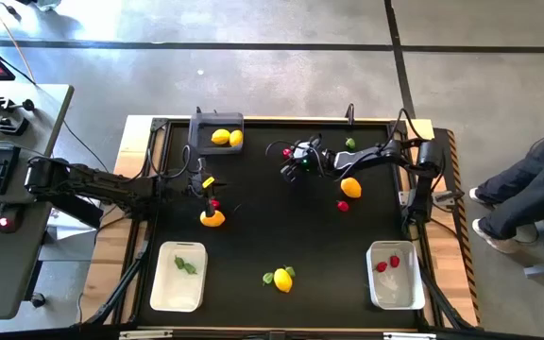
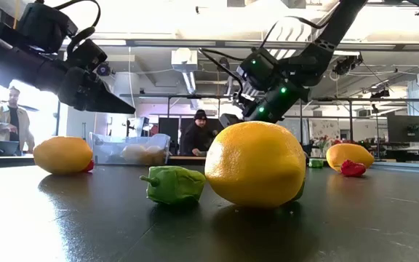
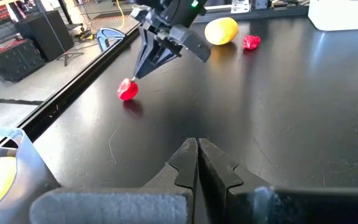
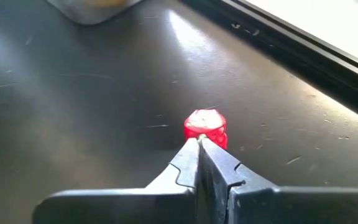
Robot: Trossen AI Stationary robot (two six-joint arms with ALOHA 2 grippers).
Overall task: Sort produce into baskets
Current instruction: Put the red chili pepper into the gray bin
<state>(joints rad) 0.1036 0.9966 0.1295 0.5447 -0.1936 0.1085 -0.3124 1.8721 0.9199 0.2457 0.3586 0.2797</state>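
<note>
The right gripper (image 4: 199, 142) reached toward the far edge of the black table (image 1: 281, 227), its dark fingers pressed together with the tips at a small red strawberry-like toy (image 4: 205, 127) that hung from them just above the surface near the far edge, a little toward the dark grey basket (image 1: 216, 126) at the far left corner; the tips seemed to nip only the pale stem on top. That red toy looked light, hard and glossy, so it would likely slip or roll from a tip pinch; a hold across its wider body would be surer than one on the stem. The left gripper (image 3: 197, 146) waited by the table's left edge, fingers shut on nothing, above a yellow-orange lemon-shaped toy (image 1: 212, 219) with a red piece touching it. The grey basket held two yellow fruits; the white basket (image 1: 395, 297) at the near right corner held red pieces, the white basket (image 1: 178, 288) at the near left corner green ones. Another orange fruit (image 1: 351, 187) and red piece (image 1: 343, 205) lay right of centre; a yellow fruit (image 1: 282, 280) with a green piece lay near the near edge.
</note>
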